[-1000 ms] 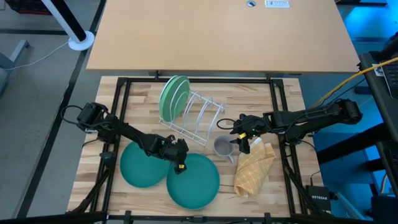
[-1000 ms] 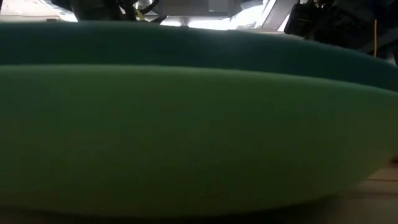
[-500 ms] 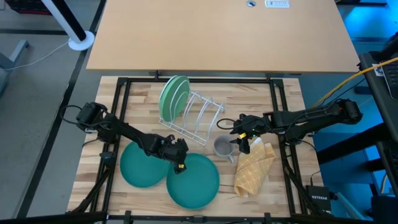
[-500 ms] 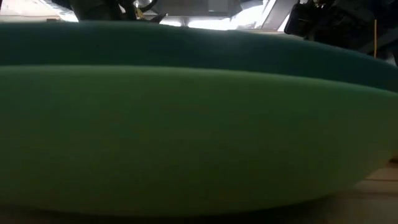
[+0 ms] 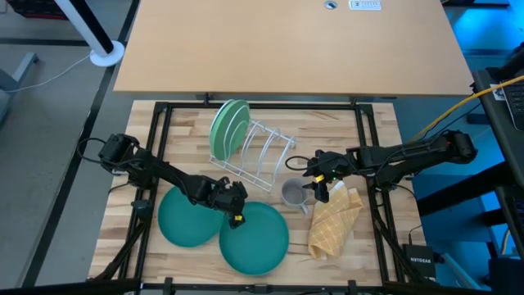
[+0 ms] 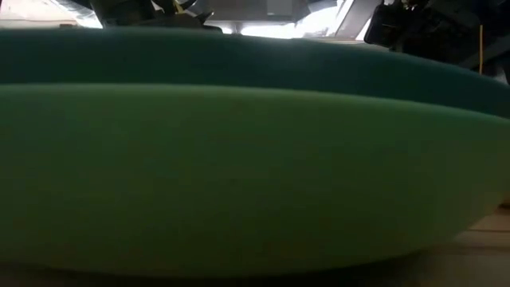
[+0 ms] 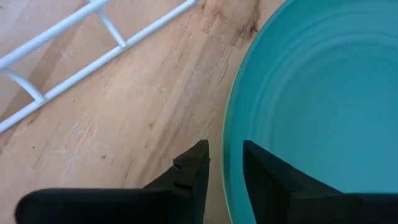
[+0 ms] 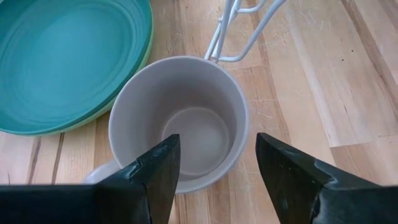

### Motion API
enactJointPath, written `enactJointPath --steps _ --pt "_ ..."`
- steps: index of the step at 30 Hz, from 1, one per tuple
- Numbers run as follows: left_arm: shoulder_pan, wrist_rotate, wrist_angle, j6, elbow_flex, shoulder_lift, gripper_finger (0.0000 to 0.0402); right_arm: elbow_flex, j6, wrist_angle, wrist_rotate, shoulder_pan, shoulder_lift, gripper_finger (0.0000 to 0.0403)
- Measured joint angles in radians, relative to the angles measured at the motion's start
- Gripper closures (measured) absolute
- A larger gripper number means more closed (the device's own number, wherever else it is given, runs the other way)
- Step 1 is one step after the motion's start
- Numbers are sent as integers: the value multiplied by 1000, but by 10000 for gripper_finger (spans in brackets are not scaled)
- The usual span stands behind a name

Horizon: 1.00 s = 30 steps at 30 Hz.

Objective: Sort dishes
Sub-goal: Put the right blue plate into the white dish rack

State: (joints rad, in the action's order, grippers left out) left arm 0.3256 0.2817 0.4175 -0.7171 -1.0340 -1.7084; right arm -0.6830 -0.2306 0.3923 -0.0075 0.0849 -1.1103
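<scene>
Two teal plates lie flat near the table's near edge, one on the left (image 5: 182, 220) and one on the right (image 5: 260, 242). Two light green plates (image 5: 228, 127) stand on edge in the white wire rack (image 5: 264, 156). My left gripper (image 5: 237, 216) is only slightly open at the right teal plate's far-left rim (image 7: 224, 124), with one finger over the wood and one over the plate's inside (image 7: 323, 93). My right gripper (image 5: 316, 189) hangs open over the right side of the grey cup (image 5: 291, 193). In the right wrist view one of its fingers is over the cup's hollow (image 8: 186, 124) and the other is outside the wall.
A tan waffle cloth (image 5: 334, 220) lies right of the cup, under the right arm. The rack's feet show beside the cup (image 8: 242, 37) and beside the left gripper (image 7: 74, 68). A plate's outer wall (image 6: 239, 175) fills the low view. Bare wood lies along the far edge.
</scene>
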Motion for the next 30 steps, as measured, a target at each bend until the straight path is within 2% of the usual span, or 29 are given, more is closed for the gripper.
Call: enactJointPath --steps 7,15,21,30 --pt "2 0 0 -14 0 0 340 0 0 0 0 0 0 188" --pt "2 -29 -1 -14 0 0 346 0 0 0 0 0 0 188" --pt "2 -54 -2 -23 0 -1 394 0 0 0 0 0 0 188" --pt "1 -46 -2 -41 0 5 399 0 0 1 0 0 0 188"
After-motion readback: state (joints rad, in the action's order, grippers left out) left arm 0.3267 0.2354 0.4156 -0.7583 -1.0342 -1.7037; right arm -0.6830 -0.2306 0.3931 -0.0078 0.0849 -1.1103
